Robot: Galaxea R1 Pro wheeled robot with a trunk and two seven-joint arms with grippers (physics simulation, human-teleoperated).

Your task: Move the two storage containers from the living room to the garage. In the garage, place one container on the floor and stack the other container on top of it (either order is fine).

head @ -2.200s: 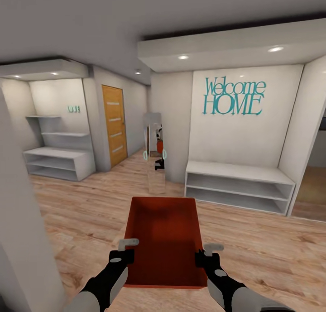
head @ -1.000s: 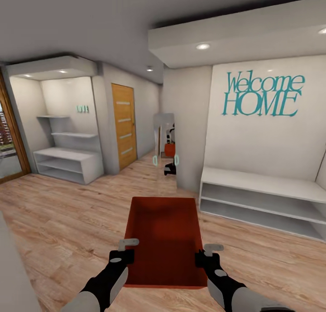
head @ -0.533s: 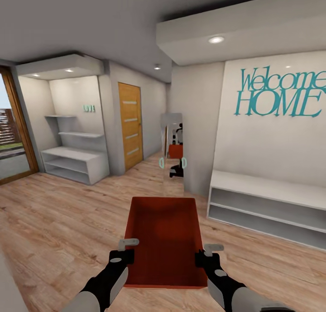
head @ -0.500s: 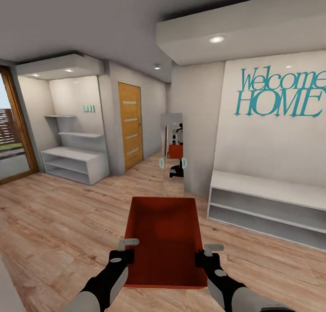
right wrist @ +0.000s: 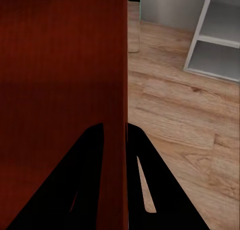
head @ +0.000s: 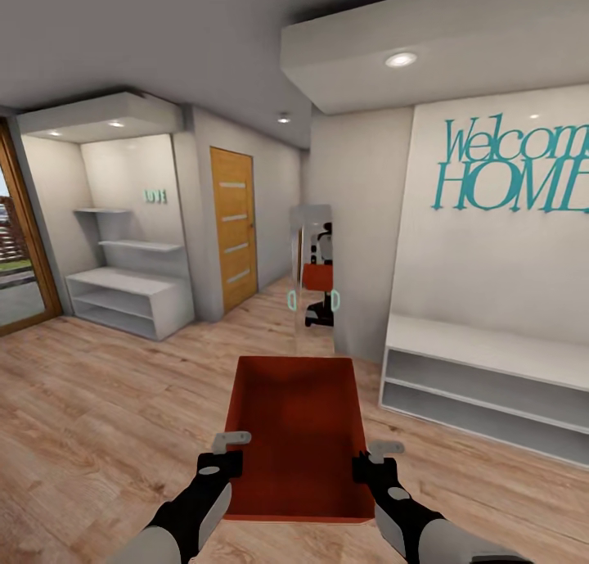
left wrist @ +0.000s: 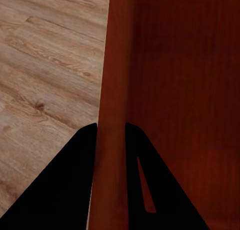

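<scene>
While the left gripper (head: pixel 231 452) and right gripper (head: pixel 374 461) each pinch a long side wall of the orange-red storage container (head: pixel 299 429) (held level over the wood plank floor (head: pixel 106 400)), its long axis points ahead, with the orange door (head: pixel 232 226) ahead-left.

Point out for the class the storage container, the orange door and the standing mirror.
storage container (head: pixel 298 433): head view, on its inner floor.
orange door (head: pixel 233 228): head view, on the middle of its panel.
standing mirror (head: pixel 314 279): head view, on its reflective glass.

Both arms forward — left pincer (head: pixel 230 451), right pincer (head: pixel 370 459) clamped.
</scene>
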